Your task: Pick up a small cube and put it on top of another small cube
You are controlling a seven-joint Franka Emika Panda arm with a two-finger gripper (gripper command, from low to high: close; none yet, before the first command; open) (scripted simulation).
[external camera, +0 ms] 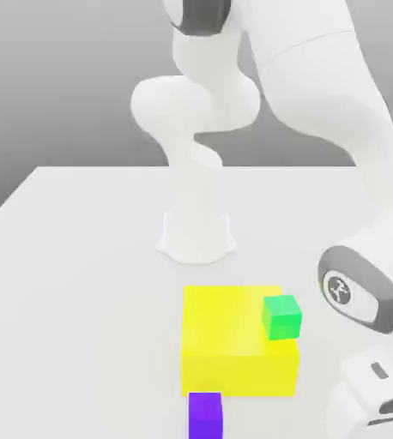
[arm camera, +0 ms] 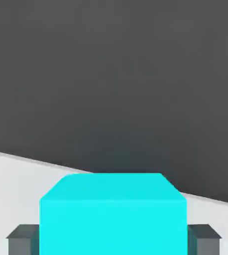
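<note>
In the hand view the gripper (arm camera: 114, 239) grasps the small cyan cube (arm camera: 113, 216), a dark grey finger (arm camera: 21, 239) pressed against each of two opposite sides; the cube sits low over the white table (arm camera: 16, 174). In the exterior view the white arm (external camera: 320, 94) bends down toward the table's near edge at the exterior view's right. A big yellow block (external camera: 230, 339) stands near that edge, a small green cube (external camera: 281, 316) at its upper corner on the exterior view's right, though whether the cube rests on the block cannot be told. A small purple cube (external camera: 205, 416) sits just before the block.

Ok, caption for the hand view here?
Hand shut on the small cyan cube, one dark finger at each side, white table beyond.
</note>
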